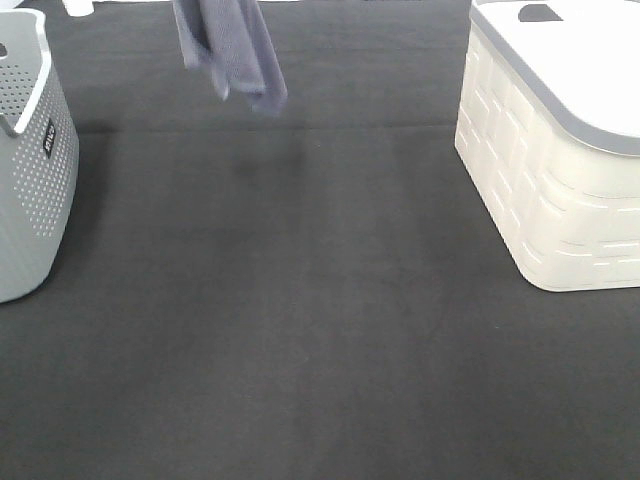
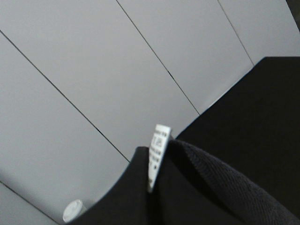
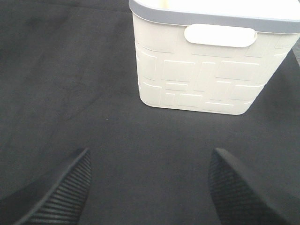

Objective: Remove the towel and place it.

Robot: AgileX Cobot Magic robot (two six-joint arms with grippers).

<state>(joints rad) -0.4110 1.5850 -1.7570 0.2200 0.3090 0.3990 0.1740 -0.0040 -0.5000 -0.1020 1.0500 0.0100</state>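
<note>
1. The cream basket [image 1: 560,190], embossed with a brick pattern and edged with a grey rim, stands on the dark mat [image 1: 320,350].
2. The towel [image 1: 232,50], grey-lavender, hangs in bunched folds well to the left of the cream basket and farther back. Its top is cut off by the frame.
3. A grey perforated basket [image 1: 35,190] stands far to the left of the cream basket, across the open mat, and only part of it is in view.
</note>
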